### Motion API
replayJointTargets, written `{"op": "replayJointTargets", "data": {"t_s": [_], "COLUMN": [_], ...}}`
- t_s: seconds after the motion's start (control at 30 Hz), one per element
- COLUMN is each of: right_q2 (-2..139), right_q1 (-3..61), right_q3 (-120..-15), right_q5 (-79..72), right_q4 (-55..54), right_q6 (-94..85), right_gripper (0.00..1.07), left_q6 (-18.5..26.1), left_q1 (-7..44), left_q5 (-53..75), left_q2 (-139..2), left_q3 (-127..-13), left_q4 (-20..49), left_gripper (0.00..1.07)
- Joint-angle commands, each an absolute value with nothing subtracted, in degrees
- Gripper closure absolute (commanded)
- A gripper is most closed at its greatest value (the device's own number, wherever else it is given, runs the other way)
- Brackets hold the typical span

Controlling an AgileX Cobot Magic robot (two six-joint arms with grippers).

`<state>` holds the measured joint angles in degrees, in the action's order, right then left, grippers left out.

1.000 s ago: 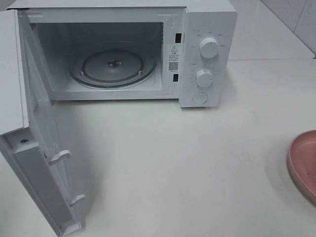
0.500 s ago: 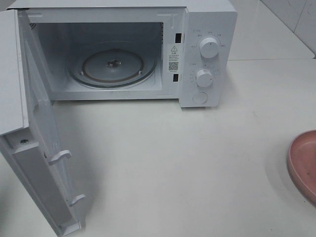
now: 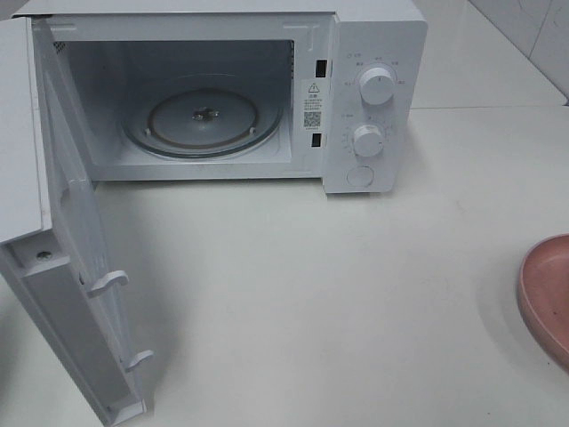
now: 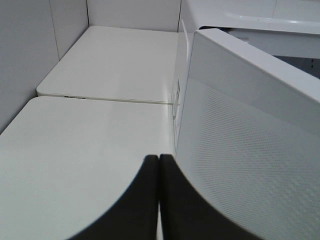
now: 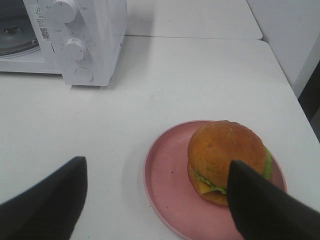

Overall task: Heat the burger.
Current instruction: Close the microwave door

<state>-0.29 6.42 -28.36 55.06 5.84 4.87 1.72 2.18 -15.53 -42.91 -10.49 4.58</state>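
Observation:
The burger (image 5: 227,160), golden-brown bun over green lettuce and yellow cheese, sits on a round pink plate (image 5: 167,185) in the right wrist view. My right gripper (image 5: 157,197) hovers open over the near part of the plate, one dark finger (image 5: 262,205) in front of the burger, the other off to the side over the table. My left gripper (image 4: 159,192) is shut with nothing in it, just outside the microwave's open door (image 4: 250,150). In the high view neither gripper nor the burger shows; only the plate's rim (image 3: 544,298) pokes in at the right edge.
The white microwave (image 3: 373,98) stands at the back with its door (image 3: 71,294) swung wide to the left. Its glass turntable (image 3: 203,120) holds nothing. Two knobs (image 3: 377,85) and a button sit on its right panel. A seam joins two white tables.
Nothing in the high view has visibly moved.

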Motion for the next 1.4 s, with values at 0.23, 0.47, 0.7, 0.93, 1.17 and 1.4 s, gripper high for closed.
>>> {"op": "replayJointTargets", "data": {"t_s": [0.23,0.47,0.7,0.93,1.17,1.4], "right_q2": [-1.7,-1.7,-1.7,-1.7,-1.7,-1.7], "right_q1": [6.1,6.1,6.1,6.1,6.1,6.1], "right_q3": [-28.3,-28.3,-28.3,-28.3,-28.3,-28.3], "right_q5": [55.1,55.1,55.1,55.1,55.1,55.1], "right_q4": [5.7,5.7,5.7,5.7,5.7,5.7], "right_q6": [4.9,4.9,4.9,4.9,4.9,4.9], "right_gripper": [0.34,0.34,0.34,0.34,0.34,0.34], "left_q6": [-10.8,-15.4,-16.3,-15.8,-9.7,-3.2], "left_q1": [2.1,2.1,2.1,6.0,16.7,25.7], "left_q5": [-34.9,-45.1,-55.1,-56.4,-55.8,-55.9], "left_q2": [-54.5,-62.7,-70.4,-75.4,-80.1,-82.4], "left_q3": [-8.3,-8.3,-8.3,-10.3,-10.9,-12.2], "left_q4": [-17.4,-29.3,-32.1,-31.6,-14.0,0.7], "left_gripper": [1.07,1.07,1.07,1.07,1.07,1.07]}}
